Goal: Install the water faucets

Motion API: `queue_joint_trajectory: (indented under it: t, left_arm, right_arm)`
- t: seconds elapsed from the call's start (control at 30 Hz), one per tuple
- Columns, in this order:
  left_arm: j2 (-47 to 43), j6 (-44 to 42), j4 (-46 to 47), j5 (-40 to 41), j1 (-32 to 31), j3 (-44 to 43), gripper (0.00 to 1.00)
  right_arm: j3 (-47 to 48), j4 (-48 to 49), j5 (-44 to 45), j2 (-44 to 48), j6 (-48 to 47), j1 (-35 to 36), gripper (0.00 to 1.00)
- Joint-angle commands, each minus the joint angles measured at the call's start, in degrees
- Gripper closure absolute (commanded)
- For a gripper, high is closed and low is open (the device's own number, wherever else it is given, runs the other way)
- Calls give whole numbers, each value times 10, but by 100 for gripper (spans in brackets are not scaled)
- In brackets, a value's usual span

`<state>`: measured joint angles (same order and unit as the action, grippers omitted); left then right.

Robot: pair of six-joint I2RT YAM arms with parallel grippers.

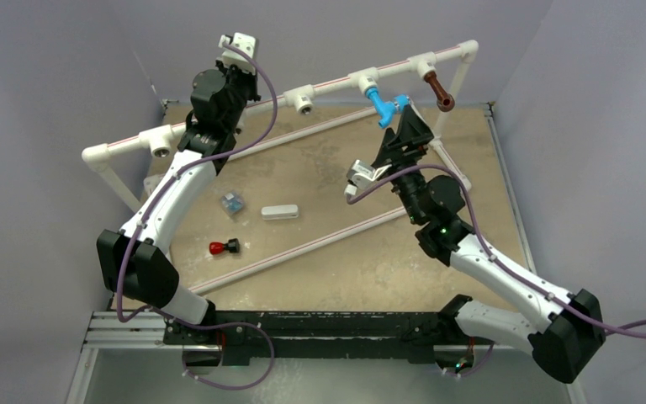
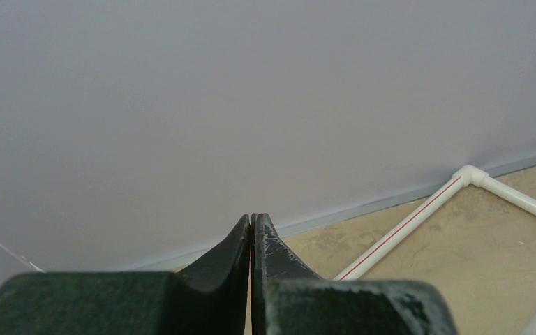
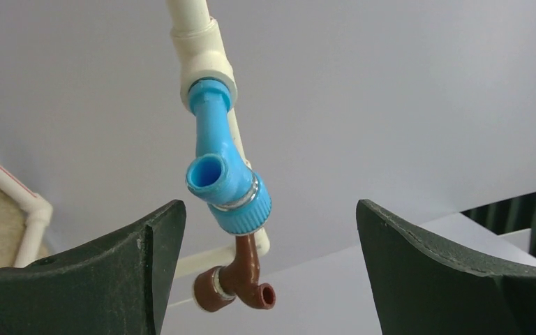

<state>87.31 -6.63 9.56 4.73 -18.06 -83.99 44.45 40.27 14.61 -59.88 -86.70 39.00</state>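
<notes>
2 right fingers (image 3: 112,272) spread wide, empty.

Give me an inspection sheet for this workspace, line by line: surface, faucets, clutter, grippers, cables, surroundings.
Surface: mottled tan tabletop carrying a white pipe frame.
Job's things: blue faucet and brown faucet each sit in a fitting on the top pipe; three tee sockets are empty.
Clutter: white block, clear-blue part and red-and-black part lie loose on the table.
Grippers: left gripper is shut with nothing visibly held, up high and facing the wall; right gripper is open and close to the blue faucet, not touching it.
Cables: purple cables loop along both arms; no snag seen.
Surroundings: plain grey walls; nothing else seen.
</notes>
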Motion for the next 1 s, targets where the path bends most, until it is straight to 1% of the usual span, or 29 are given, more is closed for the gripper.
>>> queue_joint_trajectory:
  t: [0.0,0.13,0.3,0.47,0.73,0.87,0.97]
  left_arm:
    - [20,-6,-72,-25,-11,18,100]
    - [22,-6,-71,-24,-11,18,100]
    - [23,-6,-71,-25,-11,18,100]
    - [23,-5,-71,-26,-11,19,100]
    - [18,-6,-69,-25,-11,21,100]
    - [16,-7,-68,-24,-11,21,100]
    - [16,-6,-69,-25,-11,21,100]
  right_arm:
    - [3,131,27,-43,-86,5,8]
    - [17,172,32,-80,-101,5,13]
    - [34,187,55,-108,-96,5,27]
    - [45,179,65,-124,-77,5,44]
    - [69,172,82,-145,-38,4,80]
    - [80,167,101,-151,-17,4,100]
    - [87,160,120,-150,23,4,100]
